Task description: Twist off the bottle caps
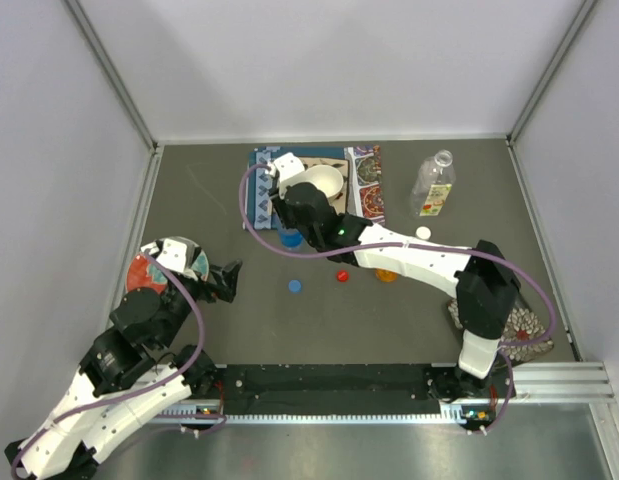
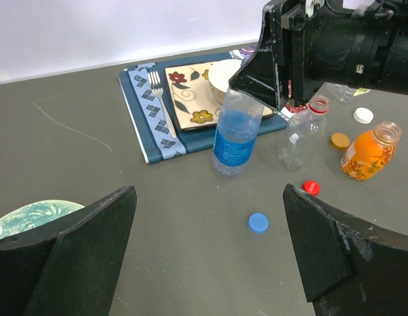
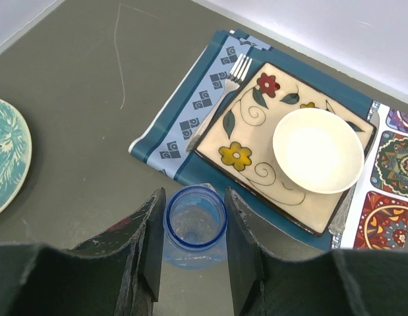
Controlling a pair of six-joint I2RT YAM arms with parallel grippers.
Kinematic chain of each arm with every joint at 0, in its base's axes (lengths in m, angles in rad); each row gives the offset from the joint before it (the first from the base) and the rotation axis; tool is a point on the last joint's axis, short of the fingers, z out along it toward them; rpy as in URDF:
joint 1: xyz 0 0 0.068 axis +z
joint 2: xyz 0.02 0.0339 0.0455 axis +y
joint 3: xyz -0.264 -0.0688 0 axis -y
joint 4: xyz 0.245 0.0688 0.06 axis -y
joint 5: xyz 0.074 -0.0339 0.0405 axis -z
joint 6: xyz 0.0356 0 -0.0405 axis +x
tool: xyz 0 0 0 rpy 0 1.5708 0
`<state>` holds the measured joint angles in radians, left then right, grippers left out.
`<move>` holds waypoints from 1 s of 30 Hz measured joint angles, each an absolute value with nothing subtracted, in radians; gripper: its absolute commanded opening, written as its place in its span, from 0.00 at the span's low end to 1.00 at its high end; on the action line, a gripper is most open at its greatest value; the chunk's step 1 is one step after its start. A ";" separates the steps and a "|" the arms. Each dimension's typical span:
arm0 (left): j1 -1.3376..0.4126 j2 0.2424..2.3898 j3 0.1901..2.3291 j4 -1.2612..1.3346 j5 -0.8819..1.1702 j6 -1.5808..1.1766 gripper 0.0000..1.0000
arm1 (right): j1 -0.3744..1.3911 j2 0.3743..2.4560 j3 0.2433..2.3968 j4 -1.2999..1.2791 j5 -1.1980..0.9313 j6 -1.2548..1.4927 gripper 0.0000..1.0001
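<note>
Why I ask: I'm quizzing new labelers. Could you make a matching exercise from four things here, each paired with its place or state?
Things:
1. blue bottle
2. white bowl
3. blue cap
4. fork

Places:
A. lying on the placemat, beside the plate
B. loose on the bare table
C. between the fingers of the right gripper
D. sitting on the flowered plate

Pairs: 1-C, 2-D, 3-B, 4-A
</note>
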<state>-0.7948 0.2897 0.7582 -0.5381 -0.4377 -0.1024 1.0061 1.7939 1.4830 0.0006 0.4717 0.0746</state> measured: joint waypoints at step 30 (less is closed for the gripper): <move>-0.795 0.311 0.746 -0.524 -0.404 -0.110 0.98 | 1.011 1.767 1.380 0.002 0.465 0.140 0.59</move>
<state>-0.7948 0.3111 0.7456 -0.5240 -0.4042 -0.1104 1.0111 1.7668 1.3800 0.0017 0.4648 0.1398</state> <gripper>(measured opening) 0.985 0.567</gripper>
